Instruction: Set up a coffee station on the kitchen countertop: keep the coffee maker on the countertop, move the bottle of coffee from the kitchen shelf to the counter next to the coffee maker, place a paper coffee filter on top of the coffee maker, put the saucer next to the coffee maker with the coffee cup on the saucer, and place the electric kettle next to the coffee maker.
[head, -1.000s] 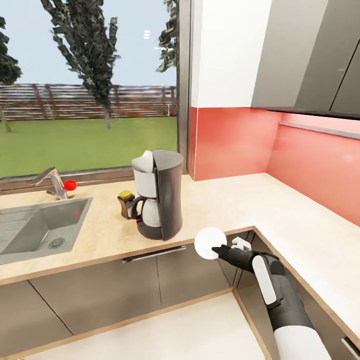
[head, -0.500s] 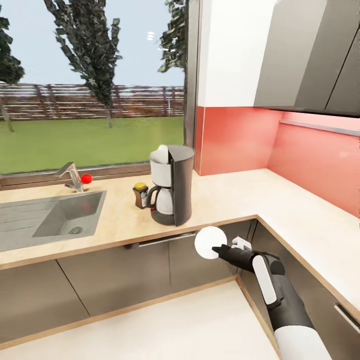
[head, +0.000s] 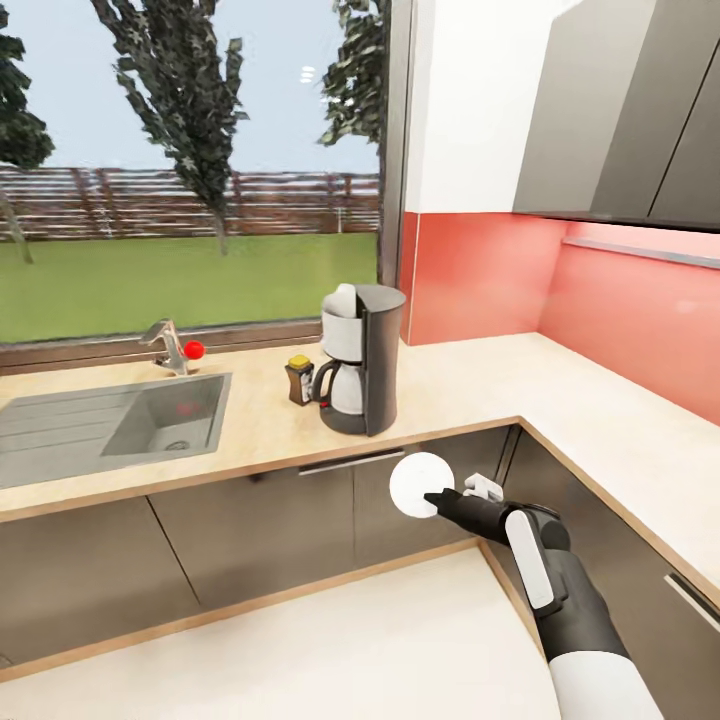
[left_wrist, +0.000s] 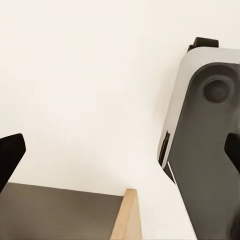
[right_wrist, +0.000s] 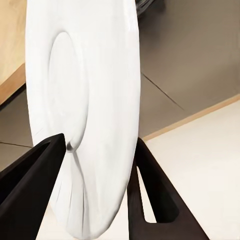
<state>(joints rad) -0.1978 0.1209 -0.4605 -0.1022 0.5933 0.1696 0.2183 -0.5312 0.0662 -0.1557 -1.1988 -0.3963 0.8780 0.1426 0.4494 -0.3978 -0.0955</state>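
My right pincer (head: 432, 497) is pinching the saucer (head: 420, 485) by its rim, one black finger (right_wrist: 30, 190) on each face, as my right wrist view shows close up. I hold the white plate on edge, out in front of me and below the counter's wood edge, before the dark grey cabinet fronts (head: 260, 520) and over the pale floor (head: 380, 640). It touches nothing but my fingers.

My left pincer (left_wrist: 120, 160) is spread: its two dark fingertips (left_wrist: 10, 155) stand at opposite edges of the left wrist view with a wide gap between them. Behind that gap are the pale floor, a corner of wood-edged grey panel and a grey part of my own body.

Beyond the saucer, up on the kitchen countertop (head: 470, 375), stands the coffee maker (head: 362, 358), upright, with its carafe in place and a white shape rising out of its basket that I cannot identify for certain. Just beside it, on the sink side, stands the bottle of coffee (head: 299, 379) with its yellow lid. Further along that way lies the inset steel sink (head: 120, 425), with a tap (head: 165, 345) and a small red object (head: 193, 350) behind it, under the window (head: 190, 170). The other way, the counter turns the corner along a red wall (head: 600, 320) below grey upper cabinets (head: 620, 110).
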